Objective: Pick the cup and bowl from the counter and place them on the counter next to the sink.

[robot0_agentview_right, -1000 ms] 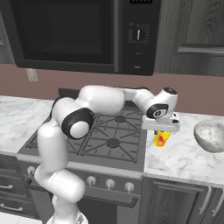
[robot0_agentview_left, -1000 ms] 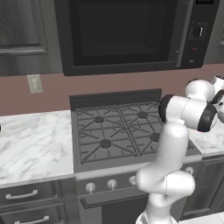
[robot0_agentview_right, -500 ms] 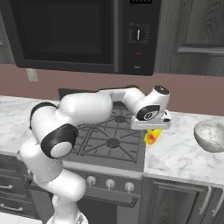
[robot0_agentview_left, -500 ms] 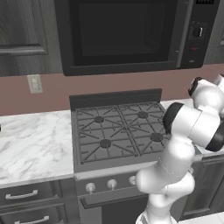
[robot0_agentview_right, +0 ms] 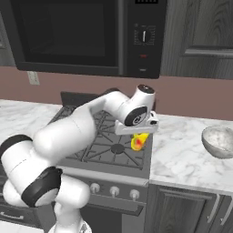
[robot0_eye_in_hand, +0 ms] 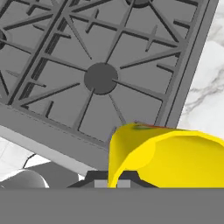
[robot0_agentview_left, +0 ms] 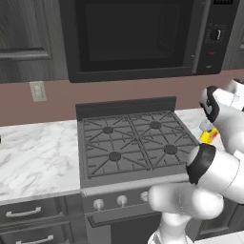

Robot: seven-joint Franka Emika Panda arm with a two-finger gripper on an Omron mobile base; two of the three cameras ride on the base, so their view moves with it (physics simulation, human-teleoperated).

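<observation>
Yellow cup (robot0_agentview_right: pixel 139 141) over stove edge; bowl (robot0_agentview_right: pixel 220 141) on counter (robot0_agentview_right: pixel 182 154).

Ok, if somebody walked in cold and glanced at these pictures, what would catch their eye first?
The bright yellow cup stands out first, held in the gripper of the big white arm above the front right corner of the black gas stove. Next comes the speckled bowl, sitting alone on the white marble counter to the right of the stove. Above it all hangs a large dark microwave.
</observation>
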